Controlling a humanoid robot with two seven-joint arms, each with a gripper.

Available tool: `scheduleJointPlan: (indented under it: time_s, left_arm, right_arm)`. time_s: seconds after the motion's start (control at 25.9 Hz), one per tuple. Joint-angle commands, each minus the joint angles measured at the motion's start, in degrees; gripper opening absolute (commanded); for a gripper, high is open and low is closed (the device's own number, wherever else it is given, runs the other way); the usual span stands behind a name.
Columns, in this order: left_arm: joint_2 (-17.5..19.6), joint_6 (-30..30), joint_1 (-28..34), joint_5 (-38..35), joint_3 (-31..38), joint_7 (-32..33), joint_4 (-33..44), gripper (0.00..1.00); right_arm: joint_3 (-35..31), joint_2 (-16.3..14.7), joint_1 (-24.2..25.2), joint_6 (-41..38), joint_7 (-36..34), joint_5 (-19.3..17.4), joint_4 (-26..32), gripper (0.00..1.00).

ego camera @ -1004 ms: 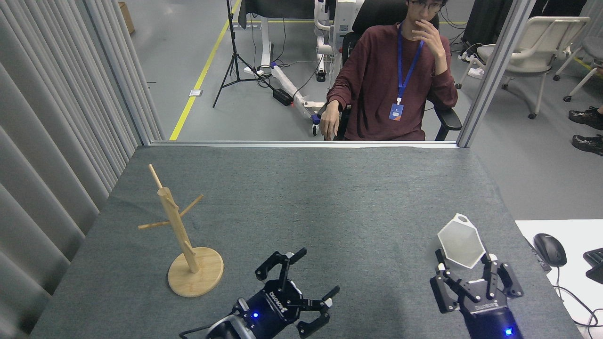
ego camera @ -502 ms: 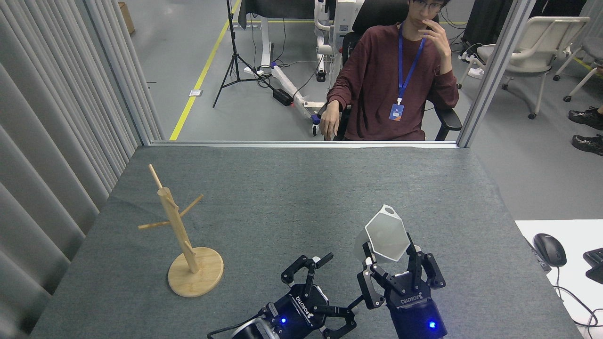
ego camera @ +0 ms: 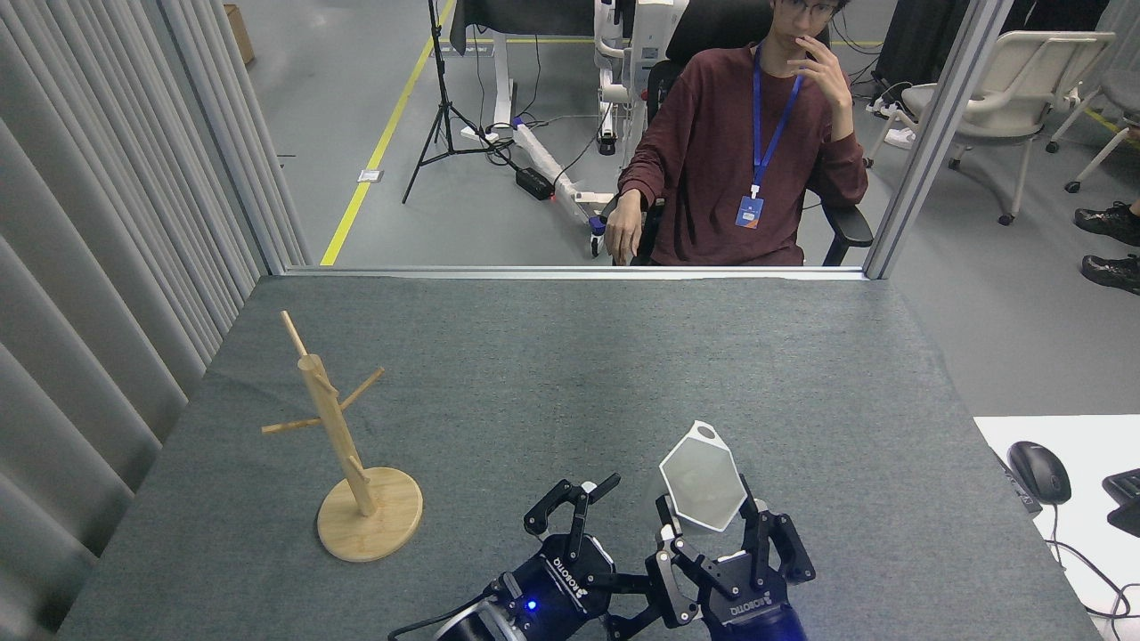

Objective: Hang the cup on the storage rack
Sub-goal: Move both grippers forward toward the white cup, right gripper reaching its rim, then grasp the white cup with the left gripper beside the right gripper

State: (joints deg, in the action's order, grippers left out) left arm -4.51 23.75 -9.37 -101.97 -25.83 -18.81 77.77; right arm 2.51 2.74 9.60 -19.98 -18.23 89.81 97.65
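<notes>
We read "ROBOTIQ" on our left gripper [ego camera: 595, 534] and again on our right gripper [ego camera: 712, 525]; badge illegible.

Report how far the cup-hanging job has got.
Done: the cup is picked up, gripped from below by the right hand with its tab handle pointing away from the robot. In hand: it sits near the table's front middle, beside the open, empty left hand, possibly for a handover. Left: carry it to the storage rack, whose pegs are all bare, and hook the handle hole over one.
</notes>
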Motion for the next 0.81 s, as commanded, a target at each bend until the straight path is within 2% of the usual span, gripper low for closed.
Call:
scheduleJointPlan:
  time_s: [0.0, 0.77]
  left_arm:
    - [0.0, 0.0, -0.1, 0.0, 0.1, 0.0, 0.1, 1.00]
    - [-0.1, 0.1, -0.2, 0.2, 0.2, 0.0, 0.7, 1.00]
  right_arm:
    - [3.2, 0.1, 0.2, 1.2, -0.1, 0.0, 0.4, 0.66]
    - [9.5, 0.0, 0.2, 3.7, -0.1, 1.2, 0.4, 0.67]
